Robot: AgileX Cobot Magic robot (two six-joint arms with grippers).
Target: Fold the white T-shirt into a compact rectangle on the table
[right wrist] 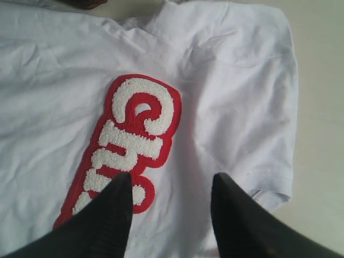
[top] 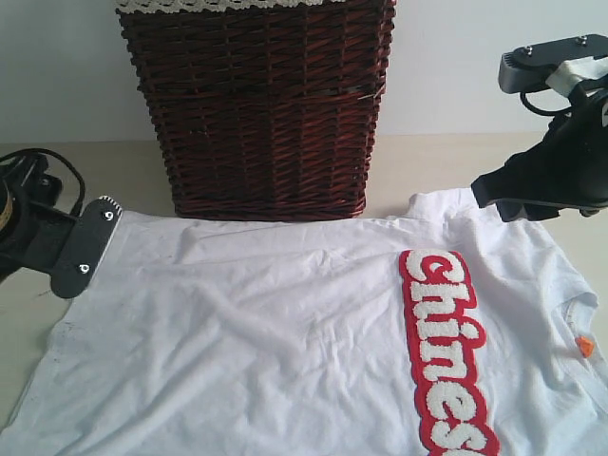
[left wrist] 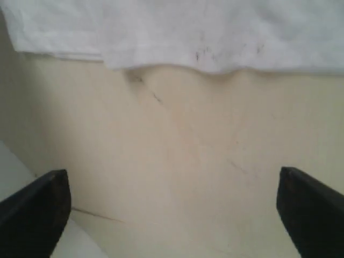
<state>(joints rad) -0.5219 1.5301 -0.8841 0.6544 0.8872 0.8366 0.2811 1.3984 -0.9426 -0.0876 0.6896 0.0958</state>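
The white T-shirt (top: 285,332) lies spread flat on the table (top: 28,313), with its red-edged lettering (top: 446,351) facing up and an orange tag (top: 585,347) at the collar on the right. My left gripper (left wrist: 172,174) is open wide over bare tabletop, just short of the shirt's hem (left wrist: 161,59). In the exterior view the left gripper (top: 87,245) sits at the shirt's far left corner. Over the sleeve (right wrist: 258,107), beside the letters (right wrist: 129,140), my right gripper (right wrist: 172,180) stands open with nothing between its fingers.
A dark brown wicker basket (top: 256,104) with a lace-trimmed liner (top: 237,5) stands behind the shirt, close to its far edge. Bare table (top: 437,161) shows to the right of the basket. The black cable at the far left is part of my left arm.
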